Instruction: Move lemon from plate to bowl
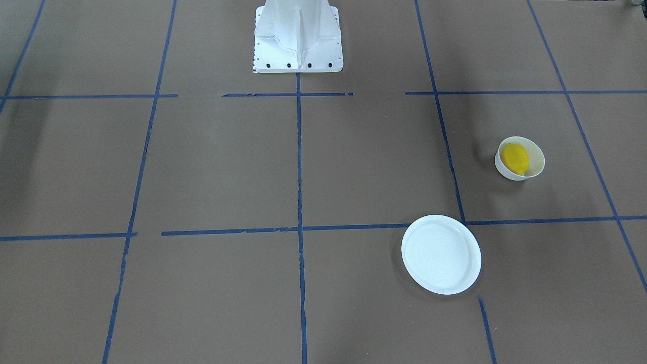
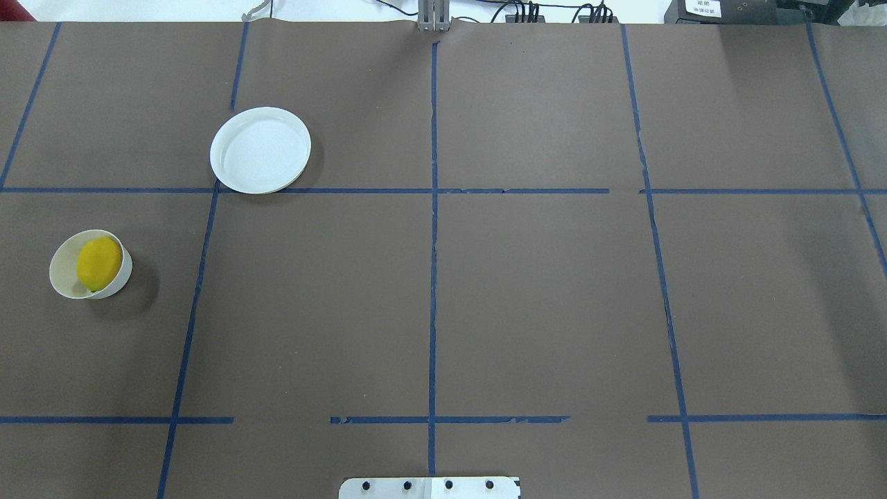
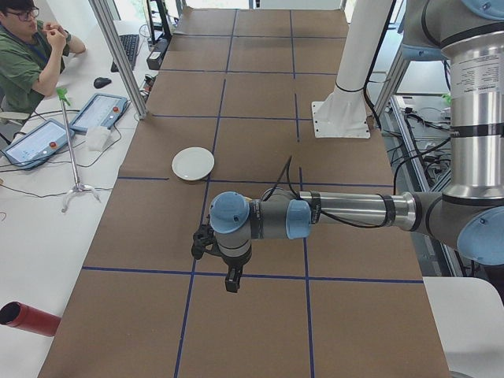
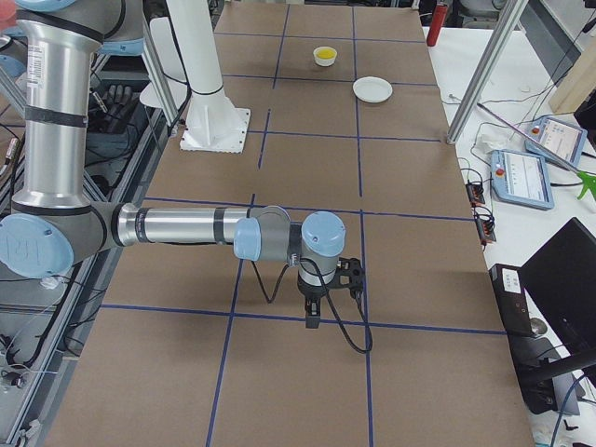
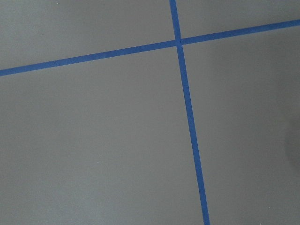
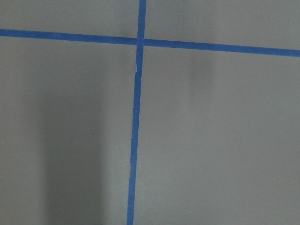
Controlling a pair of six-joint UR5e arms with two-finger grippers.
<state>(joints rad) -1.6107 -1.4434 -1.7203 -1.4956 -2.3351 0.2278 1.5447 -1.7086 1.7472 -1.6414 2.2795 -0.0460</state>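
Note:
The yellow lemon (image 1: pixel 515 158) lies inside the small off-white bowl (image 1: pixel 537 154), seen also from overhead as lemon (image 2: pixel 98 263) in bowl (image 2: pixel 62 276). The flat white plate (image 1: pixel 441 254) is empty and stands apart from the bowl; it also shows overhead (image 2: pixel 260 149). My left gripper (image 3: pixel 229 279) shows only in the exterior left view, high over the table and far from both dishes. My right gripper (image 4: pixel 312 317) shows only in the exterior right view, at the table's other end. I cannot tell whether either is open or shut.
The white robot pedestal (image 1: pixel 298 38) stands at the table's middle edge. Blue tape lines (image 2: pixel 433 277) cross the brown table. An operator (image 3: pixel 24 55) sits beside tablets (image 3: pixel 98 112); a red cylinder (image 3: pixel 27 319) lies off the table.

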